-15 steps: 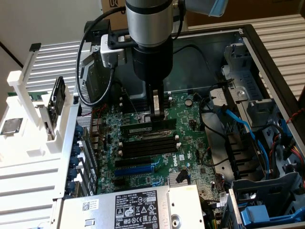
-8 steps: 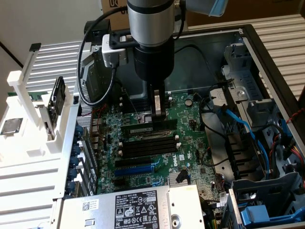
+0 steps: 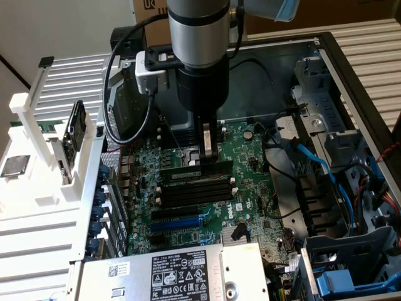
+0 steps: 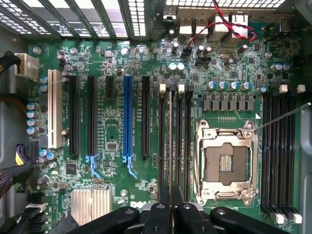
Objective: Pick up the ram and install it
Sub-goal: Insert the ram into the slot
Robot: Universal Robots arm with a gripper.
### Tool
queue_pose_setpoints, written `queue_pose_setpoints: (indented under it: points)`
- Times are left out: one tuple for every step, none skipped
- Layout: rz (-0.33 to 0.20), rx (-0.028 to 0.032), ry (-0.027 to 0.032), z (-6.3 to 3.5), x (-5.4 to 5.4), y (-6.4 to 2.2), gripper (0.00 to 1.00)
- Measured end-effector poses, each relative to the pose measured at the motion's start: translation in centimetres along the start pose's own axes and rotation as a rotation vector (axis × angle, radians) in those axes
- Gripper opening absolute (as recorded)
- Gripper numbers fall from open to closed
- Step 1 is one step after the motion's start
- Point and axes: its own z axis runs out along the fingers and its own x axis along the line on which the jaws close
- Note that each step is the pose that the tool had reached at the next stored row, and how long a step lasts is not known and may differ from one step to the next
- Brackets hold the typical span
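Fingers (image 3: 209, 141) tight on the ram (image 3: 188, 174), black memory slots (image 3: 197, 191) just beside, blue expansion slot (image 3: 182, 222) beyond.

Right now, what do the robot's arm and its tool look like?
The arm is a thick silver-grey cylinder with a pale blue cap at a joint, and it ends in a round black section. A white box is clamped to its side, and a black cable loops from it. The tool has two slim dark fingers on rounded black links.
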Motion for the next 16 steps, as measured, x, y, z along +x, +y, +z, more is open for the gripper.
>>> queue_pose_setpoints:
  points:
    - [0.0, -0.0003, 0.0004, 0.09, 0.0, 0.0, 0.12]
    - [0.0, -0.0006, 0.0006, 0.12, 0.01, 0.01, 0.12]
    - [0.0, -0.0008, 0.0008, 0.12, 0.01, 0.01, 0.12]
    - [0.0, -0.0008, 0.0008, 0.12, 0.01, 0.01, 0.12]
    - [0.0, -0.0008, 0.0006, 0.13, 0.0, 0.01, 0.12]
    - [0.0, -0.0008, 0.0006, 0.14, 0.0, 0.01, 0.12]
    - [0.0, -0.0008, 0.0006, 0.14, 0.01, 0.01, 0.12]
    - [0.0, -0.0008, 0.0007, 0.15, 0.01, 0.01, 0.12]
    - [0.0, -0.0007, 0.0005, 0.17, 0.01, 0.01, 0.12]
    - [0.0, -0.0006, 0.0003, 0.22, 0.0, 0.01, 0.12]
    - [0.0, -0.0006, 0.0003, 0.26, 0.01, 0.01, 0.12]
    - [0.0, -0.0008, 0.0006, 0.28, 0.01, 0.01, 0.12]
    - [0.0, -0.0007, 0.0006, 0.31, 0.01, 0.01, 0.12]
    - [0.0, -0.0008, 0.0007, 0.34, 0.02, 0.02, 0.12]
    - [0.0, -0.0007, 0.0005, 0.43, 0.03, 0.02, 0.12]
    - [0.0, -0.0007, 0.0005, 0.49, 0.04, 0.01, 0.12]
